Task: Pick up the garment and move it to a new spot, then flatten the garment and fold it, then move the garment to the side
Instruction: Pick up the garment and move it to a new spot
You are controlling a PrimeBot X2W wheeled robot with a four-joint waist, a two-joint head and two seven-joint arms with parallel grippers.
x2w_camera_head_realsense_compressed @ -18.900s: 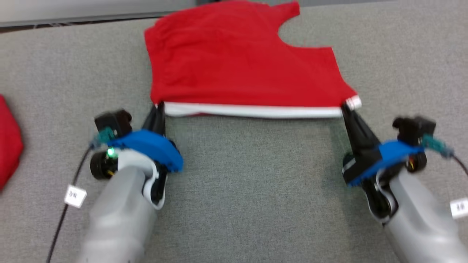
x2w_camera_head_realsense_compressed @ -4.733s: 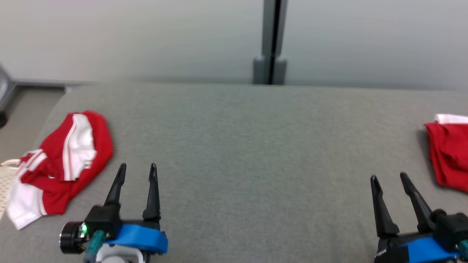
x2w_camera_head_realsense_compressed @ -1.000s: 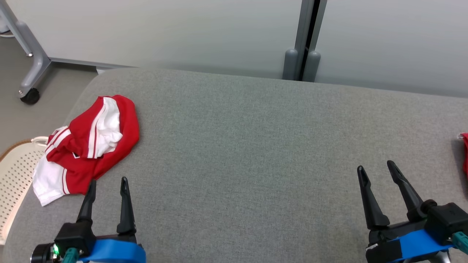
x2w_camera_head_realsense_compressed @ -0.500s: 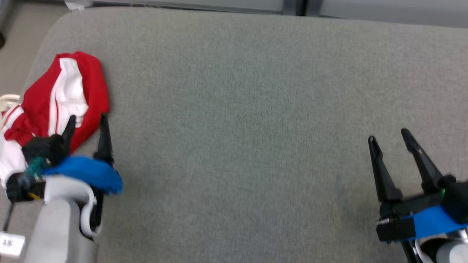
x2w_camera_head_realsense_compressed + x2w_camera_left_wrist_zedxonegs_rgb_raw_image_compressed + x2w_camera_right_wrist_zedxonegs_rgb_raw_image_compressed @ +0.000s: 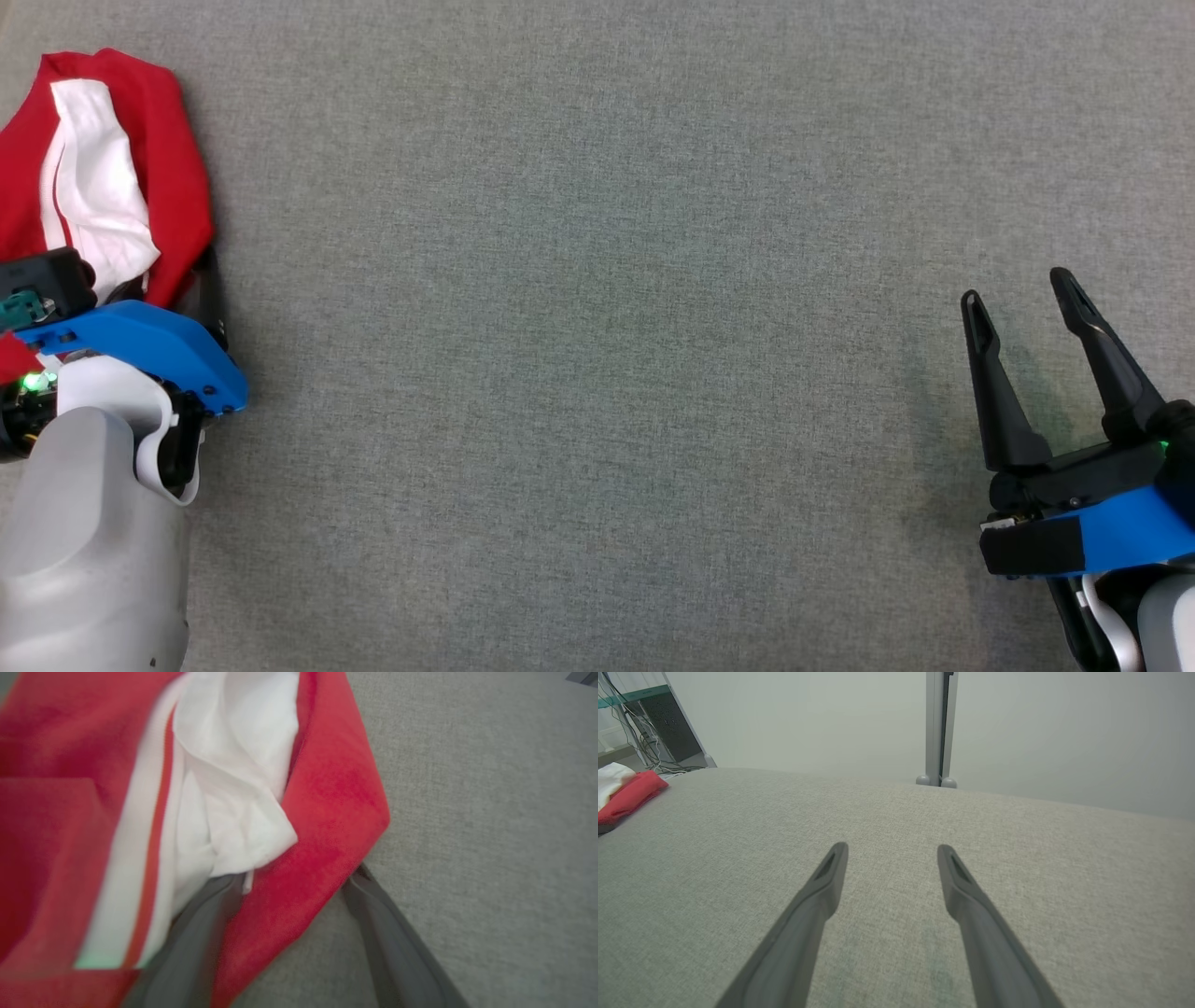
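Observation:
The garment (image 5: 103,177) is a crumpled red and white piece lying at the far left of the grey padded surface (image 5: 597,280). My left gripper (image 5: 177,266) is at its near right edge. In the left wrist view the gripper (image 5: 296,877) is open, its two dark fingers straddling a red fold of the garment (image 5: 327,812), the left finger under the white cloth. My right gripper (image 5: 1016,287) is open and holds nothing, low over the surface at the right, far from the garment. The right wrist view shows this gripper (image 5: 892,848) and the garment (image 5: 630,795) at far left.
Grey fabric surface (image 5: 1017,858) stretches wide between the two arms. Behind its far edge stand a pale wall and a grey post (image 5: 941,728). A shelf with cables (image 5: 654,728) is beyond the left end.
The head camera has tilted down. My left gripper has moved left onto the garment's edge, its fingers now around a red fold. The right gripper has opened and moved a little.

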